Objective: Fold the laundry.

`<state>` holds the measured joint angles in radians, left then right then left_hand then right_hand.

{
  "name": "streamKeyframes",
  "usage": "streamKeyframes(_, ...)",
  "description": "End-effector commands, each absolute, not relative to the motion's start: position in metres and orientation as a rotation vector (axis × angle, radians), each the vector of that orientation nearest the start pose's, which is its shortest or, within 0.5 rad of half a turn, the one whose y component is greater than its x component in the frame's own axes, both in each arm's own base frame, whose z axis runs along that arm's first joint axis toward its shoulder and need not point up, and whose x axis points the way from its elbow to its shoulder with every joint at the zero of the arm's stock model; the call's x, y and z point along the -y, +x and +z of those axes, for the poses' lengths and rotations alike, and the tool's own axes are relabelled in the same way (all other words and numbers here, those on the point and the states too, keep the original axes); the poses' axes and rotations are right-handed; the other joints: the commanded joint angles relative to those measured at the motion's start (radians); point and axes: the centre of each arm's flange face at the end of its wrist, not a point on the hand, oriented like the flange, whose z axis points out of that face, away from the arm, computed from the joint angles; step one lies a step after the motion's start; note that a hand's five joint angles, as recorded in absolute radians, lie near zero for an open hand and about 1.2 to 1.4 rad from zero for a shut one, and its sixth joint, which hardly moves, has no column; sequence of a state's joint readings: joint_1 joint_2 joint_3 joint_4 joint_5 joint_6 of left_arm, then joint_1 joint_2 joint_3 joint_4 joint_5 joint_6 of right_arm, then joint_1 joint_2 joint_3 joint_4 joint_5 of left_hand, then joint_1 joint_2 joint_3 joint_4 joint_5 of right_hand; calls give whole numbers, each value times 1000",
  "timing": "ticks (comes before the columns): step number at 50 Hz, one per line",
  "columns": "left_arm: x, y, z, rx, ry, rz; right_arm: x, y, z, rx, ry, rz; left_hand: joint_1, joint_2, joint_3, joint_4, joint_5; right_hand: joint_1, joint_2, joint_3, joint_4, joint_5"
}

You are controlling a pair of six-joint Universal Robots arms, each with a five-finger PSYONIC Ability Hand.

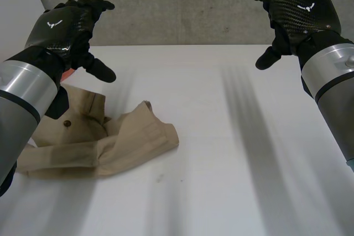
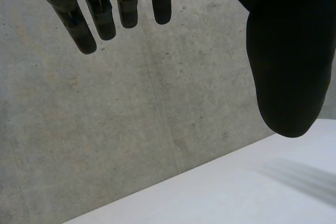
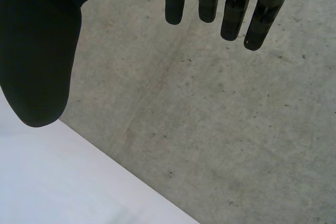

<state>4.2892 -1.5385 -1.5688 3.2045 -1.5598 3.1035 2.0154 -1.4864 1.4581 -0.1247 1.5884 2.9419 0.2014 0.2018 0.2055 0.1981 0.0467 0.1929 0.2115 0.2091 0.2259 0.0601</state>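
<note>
Backdrop: grey concrete wall (image 1: 182, 4) rises right behind the far edge of the white bench (image 1: 232, 136).
Laundry: one beige garment (image 1: 110, 142) lies crumpled on the bench on my left side, with folds bunched toward its middle. I cannot tell whether it is trousers or shorts.
Detail: a small dark button (image 1: 67, 122) shows on the garment, close to my left forearm, which covers part of the cloth in the head view.
Left hand: my left hand (image 1: 63, 26) is held up above the bench and above the garment, not touching it. Its fingers (image 2: 79, 24) are loosely extended and the thumb (image 2: 289, 66) is spread wide of them, so it grasps nothing.
Right hand: my right hand (image 1: 296, 9) is raised on the other side, well apart from the garment. Its fingers (image 3: 257, 19) hang relaxed and its thumb (image 3: 37, 51) stands apart, so it too holds nothing.
</note>
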Motion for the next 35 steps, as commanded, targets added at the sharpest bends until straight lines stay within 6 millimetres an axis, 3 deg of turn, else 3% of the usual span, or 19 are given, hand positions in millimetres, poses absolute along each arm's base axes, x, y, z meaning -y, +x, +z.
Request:
streamKeyframes(1, 230, -239, 329, -2313, 434, -2549, 240, 268, 328, -1892, -736, -2152, -27, -27, -31, -24, -47, -18, -37, -35, -51, -60)
streamKeyframes(8, 239, -229, 332, -2283, 380, -2545, 236, 285, 292, -1962, -997, -1868, -27, -27, -31, -24, -47, -18, -37, -35, -51, -60)
streamKeyframes(15, 249, -219, 333, -2259, 328, -2532, 203, 329, 260, -1831, -1139, -1643, -27, -27, -31, -24, -47, -18, -37, -35, -51, -60)
streamKeyframes(20, 253, -214, 332, -2252, 304, -2522, 189, 363, 234, -1751, -1143, -1577, -27, -27, -31, -24, -47, -18, -37, -35, -51, -60)
streamKeyframes(29, 255, -214, 327, -2268, 306, -2505, 173, 404, 184, -1706, -1164, -1467, -27, -27, -31, -24, -47, -18, -37, -35, -51, -60)
streamKeyframes(35, 256, -215, 325, -2275, 311, -2500, 186, 414, 163, -1775, -1142, -1495, -27, -27, -31, -24, -47, 29, 10, 13, -4, -13)
